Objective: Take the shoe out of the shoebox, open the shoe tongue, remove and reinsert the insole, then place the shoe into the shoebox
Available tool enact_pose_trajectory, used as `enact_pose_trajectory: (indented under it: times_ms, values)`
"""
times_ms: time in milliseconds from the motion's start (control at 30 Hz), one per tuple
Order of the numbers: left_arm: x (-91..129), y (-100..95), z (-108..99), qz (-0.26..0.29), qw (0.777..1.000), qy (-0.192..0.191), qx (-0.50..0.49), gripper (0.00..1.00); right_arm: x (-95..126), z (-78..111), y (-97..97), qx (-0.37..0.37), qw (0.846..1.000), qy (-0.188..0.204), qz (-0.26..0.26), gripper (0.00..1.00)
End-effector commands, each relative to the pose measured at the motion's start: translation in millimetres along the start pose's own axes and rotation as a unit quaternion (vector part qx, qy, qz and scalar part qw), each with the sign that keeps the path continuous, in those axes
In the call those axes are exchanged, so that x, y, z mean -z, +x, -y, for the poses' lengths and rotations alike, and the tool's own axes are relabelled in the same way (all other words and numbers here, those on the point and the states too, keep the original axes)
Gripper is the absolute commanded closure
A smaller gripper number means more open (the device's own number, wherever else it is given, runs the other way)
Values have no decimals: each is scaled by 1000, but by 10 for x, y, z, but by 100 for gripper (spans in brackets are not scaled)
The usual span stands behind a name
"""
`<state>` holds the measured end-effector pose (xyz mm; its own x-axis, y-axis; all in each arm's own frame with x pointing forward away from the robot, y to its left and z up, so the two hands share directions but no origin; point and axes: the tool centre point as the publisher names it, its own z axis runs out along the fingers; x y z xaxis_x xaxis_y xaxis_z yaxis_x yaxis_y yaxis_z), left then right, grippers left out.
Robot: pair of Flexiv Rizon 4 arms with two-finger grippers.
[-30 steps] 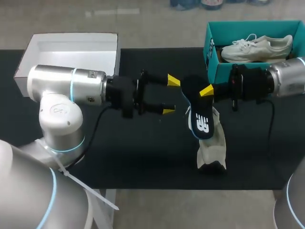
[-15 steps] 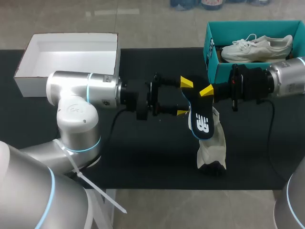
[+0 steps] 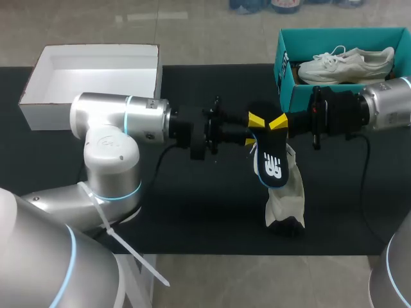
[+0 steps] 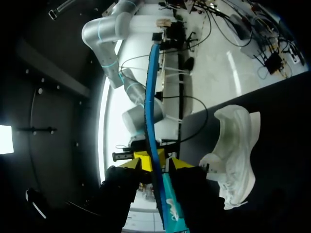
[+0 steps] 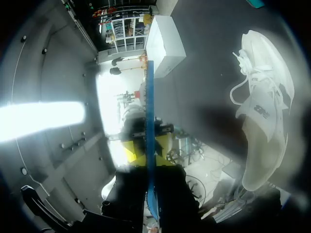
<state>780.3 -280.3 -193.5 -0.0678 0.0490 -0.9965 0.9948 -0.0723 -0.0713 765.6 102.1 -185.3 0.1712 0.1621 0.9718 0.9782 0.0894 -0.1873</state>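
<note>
**Q:** State of the grippers?
**A:** Left gripper (image 3: 253, 130): fingers astride the insole (image 3: 270, 163), a sliver of gap showing in its wrist view, so judged open; right gripper (image 3: 275, 123): clamped on the insole's upper end, its tips just beside the left's.

**Q:** How is the step best done?
**A:** Judged to be a second grasp on the insole; close the left on the flat faces, square to the edge and clear of the right's tips; release the right only once the left holds firm, since a thin insole is likely to flex and swing.

**Q:** Position and axis?
**A:** The insole is in the air over the table (image 3: 192, 212); its long axis runs from the grippers toward the near edge, slightly slanted, printed face up; which end is the heel cannot be told; its lower end is over the shoe (image 3: 286, 205), which lies on the table roughly in line with it; the shoebox (image 3: 282, 61) is behind the right gripper.
</note>
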Motion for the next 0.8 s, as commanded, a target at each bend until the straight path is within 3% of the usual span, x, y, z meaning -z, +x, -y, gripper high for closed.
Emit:
enact_pose_trajectory:
  times_ms: [33,300,567,667,800]
  values:
    - [0,13,23,1,1000,-5,-1,67,-7,11,1,0,1000,-2,1,100]
    - [30,30,39,2,1000,-12,2,66,-7,11,1,0,1000,-2,1,100]
    - [-13,29,5,5,1000,-14,8,84,-7,11,1,0,1000,-2,1,100]
    - [-38,22,-4,5,1000,-13,8,100,-7,11,1,0,1000,-2,1,100]
    - [-48,18,-7,5,1000,-12,7,100,-7,11,1,0,1000,-2,1,100]
